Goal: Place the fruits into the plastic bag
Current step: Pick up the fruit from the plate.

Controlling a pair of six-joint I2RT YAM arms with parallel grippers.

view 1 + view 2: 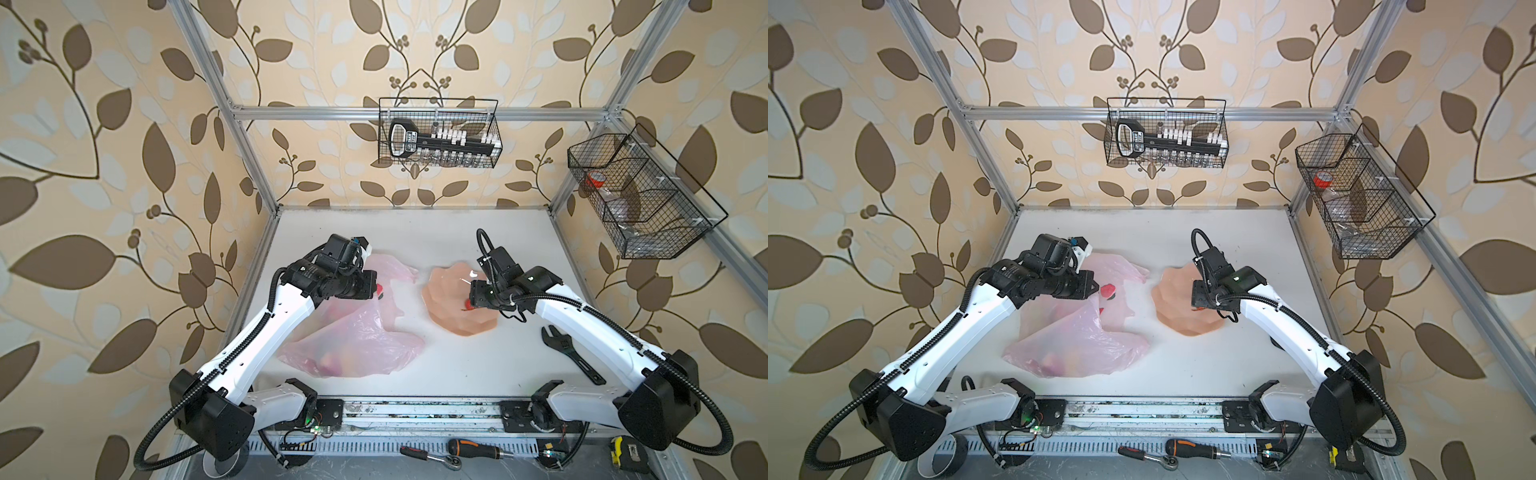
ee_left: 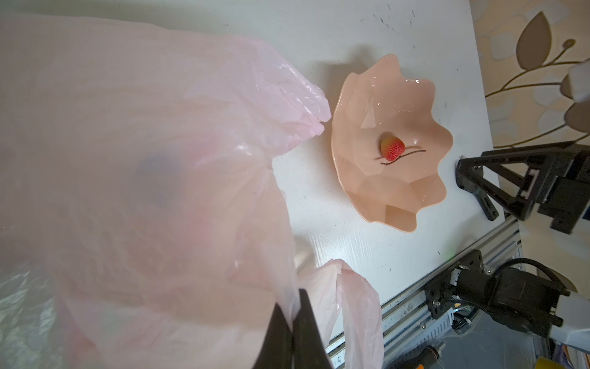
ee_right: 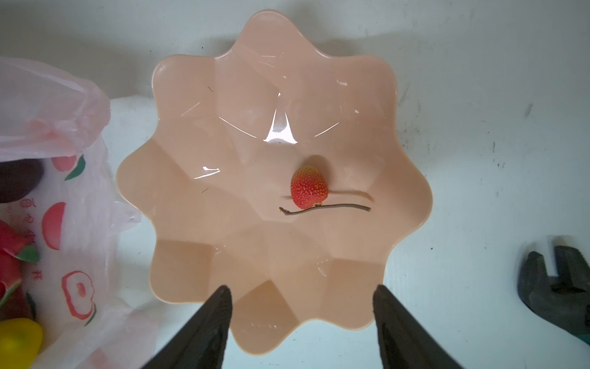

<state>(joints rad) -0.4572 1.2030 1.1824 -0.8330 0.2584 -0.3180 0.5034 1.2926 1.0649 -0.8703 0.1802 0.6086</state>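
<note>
Plastic bag (image 1: 353, 345): thin, crinkled, translucent pale pink film with small red printed marks. It lies on the left half of the white tabletop (image 1: 415, 232), reaching toward the front edge. Its mouth faces the plate. Seen in the right wrist view (image 3: 64, 223), inside the mouth, are three of the fruits: a red-and-green dragon fruit (image 3: 12, 255), a yellow one (image 3: 19, 338) and a dark brown one (image 3: 17, 179). In both top views further coloured shapes show dimly through the film near the front edge (image 1: 1059, 361).

One fruit (image 3: 309, 187) is outside the bag. It is small, red and bumpy-skinned, yellowish at one end, and attached to a thin brown twig. It rests in the hollow of the peach wavy-edged plate (image 3: 223, 127). The plate sits near the middle of the tabletop, just beside the bag.

Left jaws: clenched on a fold of the bag's film, which is drawn up into a raised flap (image 2: 287, 287).

Right jaws: spread apart and holding nothing. They sit over the plate's rim, with the red fruit ahead of the tips and not touched.

A black wrench (image 1: 569, 353) lies toward the right edge.
</note>
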